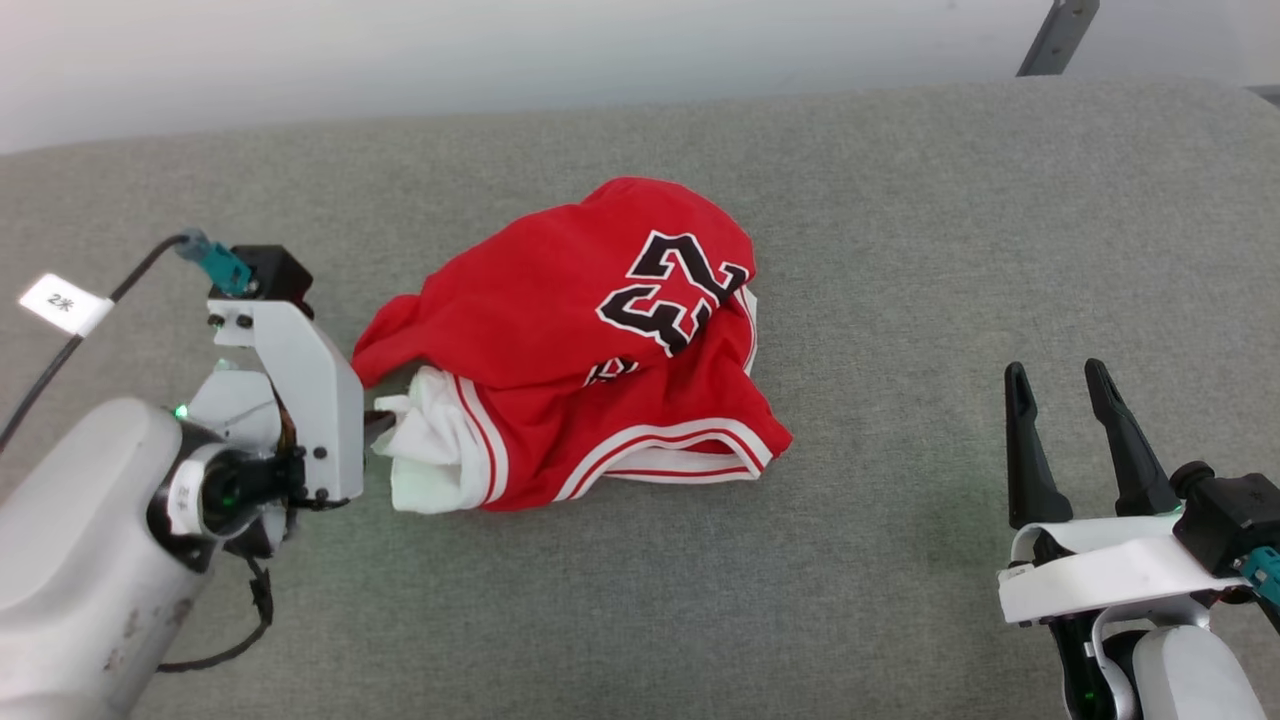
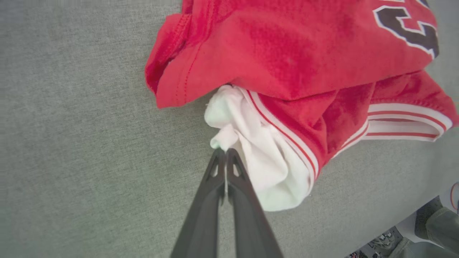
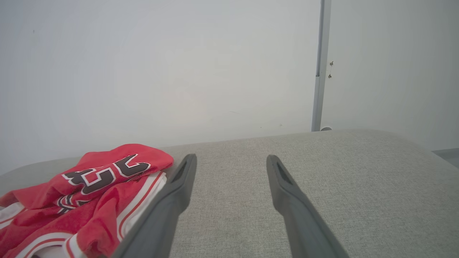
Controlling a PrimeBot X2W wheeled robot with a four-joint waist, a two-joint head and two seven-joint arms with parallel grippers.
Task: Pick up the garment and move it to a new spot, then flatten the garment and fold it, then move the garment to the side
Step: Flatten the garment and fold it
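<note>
**Item 1: garment** (image 1: 580,350) (image 2: 287,64) (image 3: 89,190). Red jersey-style shirt lying crumpled in a loose heap on the grey fabric surface (image 1: 950,250), left of centre and about midway between near and far edges. A black, white-outlined "23" faces up on the far right part of the heap. Red-and-white striped trim runs along the near edge. A bunched white sleeve sticks out at the near left corner.

**Item 2: left gripper** (image 1: 380,420) (image 2: 225,152). At the left side of the heap, fingers pointing right. The two dark fingers are pressed together, tips at the white sleeve, pinching a small fold of its edge. A thin sliver of white cloth shows between them.

**Item 3: right gripper** (image 1: 1055,372) (image 3: 231,159). Near right, well apart from the garment. Fingers spread wide and pointing far, with nothing between them but bare surface.

**Item 4: surroundings.** White wall (image 3: 161,71) behind the far edge. Grey metal post (image 1: 1060,35) (image 3: 320,71) at the far right. Black cable (image 1: 60,360) on the left arm, carrying a white tag (image 1: 65,303).
</note>
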